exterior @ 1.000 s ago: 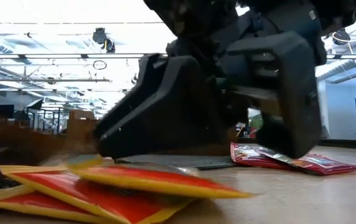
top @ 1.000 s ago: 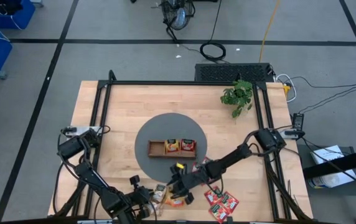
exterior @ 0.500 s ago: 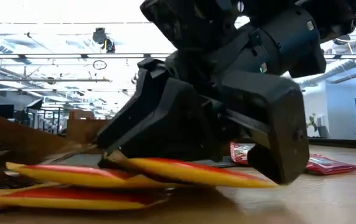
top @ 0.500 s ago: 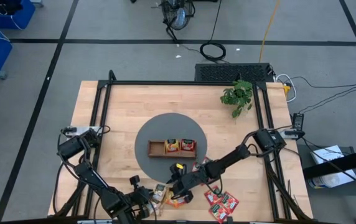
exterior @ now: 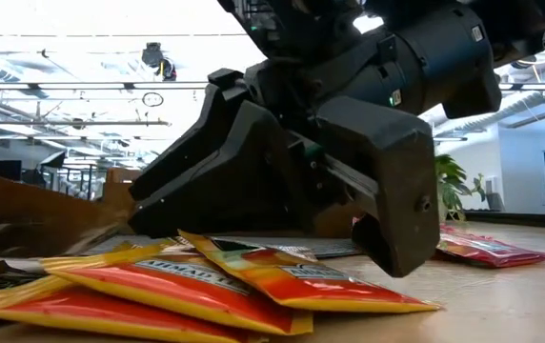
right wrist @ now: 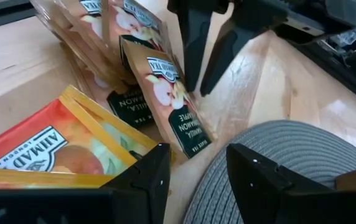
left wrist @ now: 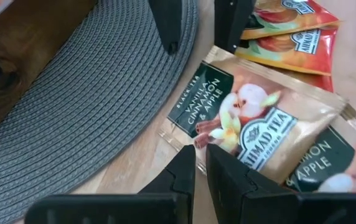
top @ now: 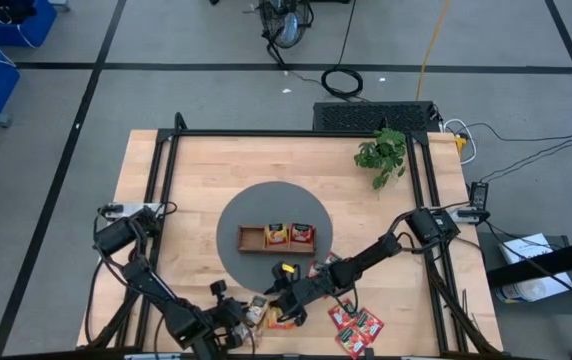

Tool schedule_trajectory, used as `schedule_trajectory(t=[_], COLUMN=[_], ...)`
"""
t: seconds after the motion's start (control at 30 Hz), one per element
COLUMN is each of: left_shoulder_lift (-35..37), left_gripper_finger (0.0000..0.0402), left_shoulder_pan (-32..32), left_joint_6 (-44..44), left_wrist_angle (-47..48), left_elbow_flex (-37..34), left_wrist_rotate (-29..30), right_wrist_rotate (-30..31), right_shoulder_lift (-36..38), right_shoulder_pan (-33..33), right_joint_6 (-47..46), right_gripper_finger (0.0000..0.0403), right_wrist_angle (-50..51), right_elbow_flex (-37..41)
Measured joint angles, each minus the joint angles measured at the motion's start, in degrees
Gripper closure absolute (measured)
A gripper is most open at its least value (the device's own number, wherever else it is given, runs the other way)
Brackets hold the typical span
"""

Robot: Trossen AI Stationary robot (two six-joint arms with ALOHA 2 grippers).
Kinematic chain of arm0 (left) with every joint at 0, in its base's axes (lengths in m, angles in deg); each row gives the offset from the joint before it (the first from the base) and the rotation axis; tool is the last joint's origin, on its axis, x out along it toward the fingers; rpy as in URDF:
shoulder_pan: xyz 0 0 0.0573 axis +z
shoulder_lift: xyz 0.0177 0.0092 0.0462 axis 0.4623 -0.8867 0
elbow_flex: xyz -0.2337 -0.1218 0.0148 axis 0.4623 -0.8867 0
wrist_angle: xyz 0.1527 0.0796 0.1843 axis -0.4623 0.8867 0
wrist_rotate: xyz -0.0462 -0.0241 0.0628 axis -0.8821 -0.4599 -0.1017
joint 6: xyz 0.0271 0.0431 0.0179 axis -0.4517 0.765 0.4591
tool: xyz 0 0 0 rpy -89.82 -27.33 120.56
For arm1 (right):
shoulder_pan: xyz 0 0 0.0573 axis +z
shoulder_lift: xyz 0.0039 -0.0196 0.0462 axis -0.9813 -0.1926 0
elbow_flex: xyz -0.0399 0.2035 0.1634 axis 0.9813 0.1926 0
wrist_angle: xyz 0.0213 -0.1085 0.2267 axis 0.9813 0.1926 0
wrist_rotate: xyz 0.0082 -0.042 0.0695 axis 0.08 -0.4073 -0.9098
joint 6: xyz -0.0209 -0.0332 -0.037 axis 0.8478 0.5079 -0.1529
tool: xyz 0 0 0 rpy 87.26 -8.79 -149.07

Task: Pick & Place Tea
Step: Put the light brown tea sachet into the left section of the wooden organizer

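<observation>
**A:** Where was the tea when you paused?

**B:** Most of it lay in a loose pile at the near edge of the table, in front of the grey round mat. Your beige tea sachet, the vanilla, cinnamon and apple one, sat on the bare wood just beside the mat's rim, tilted up on one edge, with more beige ones under and behind it. The orange sachets overlapped one another right next to it. The red sachets lay apart from those, further toward your right arm's side.

**A:** And inside the tray?

**B:** The wooden tray stood on the mat. Its middle compartment held an orange packet and its right compartment a red packet.

**A:** What were my grippers doing?

**B:** Your left gripper was down at the pile with its fingers pressed nearly together, just over the beige tea sachet's edge, holding nothing yet. Your right gripper hung low over the orange sachets, facing the left one, with its fingers spread and nothing between them.

**A:** Anything else on the table?

**B:** A potted plant stood at the far right corner, well apart from everything.
</observation>
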Motion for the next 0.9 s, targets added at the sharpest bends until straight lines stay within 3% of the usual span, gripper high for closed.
schedule_trajectory(t=[0.43, 0.6, 0.8, 0.9], left_shoulder_lift=[-0.1, -0.1, -0.2, -0.2], left_gripper_finger=[0.0355, 0.0355, 0.0355, 0.0355], left_shoulder_pan=[0.3, 0.3, 0.3, 0.2], left_joint_6=[0.0, 0.1, 0.2, 0.2], left_wrist_angle=[-0.2, -0.3, -0.4, -0.3], left_elbow_flex=[0.0, 0.0, -0.3, -0.4], left_wrist_rotate=[0.2, 0.1, 0.1, 0.2], right_wrist_rotate=[0.2, 1.3, 1.5, 5.3], right_shoulder_lift=[-4.4, -4.6, -4.7, -4.7], right_shoulder_pan=[0.1, 0.2, 0.3, 0.3], right_joint_6=[3.0, 5.7, 6.1, 6.6], right_gripper_finger=[0.0273, 0.0308, 0.0392, 0.0400], right_wrist_angle=[-2.5, -2.3, -2.1, -2.5], right_elbow_flex=[-2.2, -3.0, -3.0, -2.9])
